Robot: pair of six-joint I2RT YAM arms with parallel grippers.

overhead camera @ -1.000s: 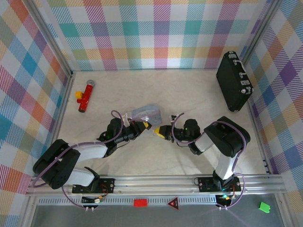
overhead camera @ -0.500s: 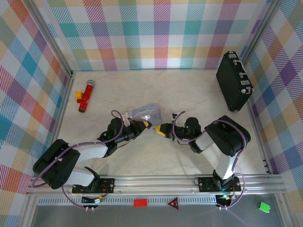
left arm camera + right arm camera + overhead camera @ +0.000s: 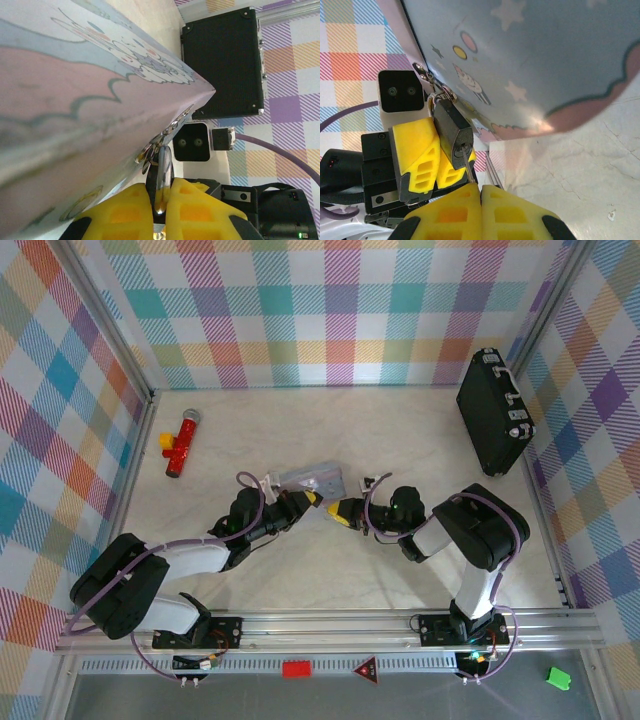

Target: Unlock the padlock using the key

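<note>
As the table (image 3: pixel 400 440) bears a black case (image 3: pixel 492 412) at far right and a pale blue tin (image 3: pixel 312 478) midway, the left gripper (image 3: pixel 308 500) clamps the dark padlock (image 3: pixel 454 134) at the tin's edge and the right gripper (image 3: pixel 339 512), jaws pinched on the thin key (image 3: pixel 468 167), holds its tip at the keyhole

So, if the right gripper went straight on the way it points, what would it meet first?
The small dark metal padlock, clamped by the left gripper; the thin silvery key in the right gripper seems to touch its keyhole.
</note>
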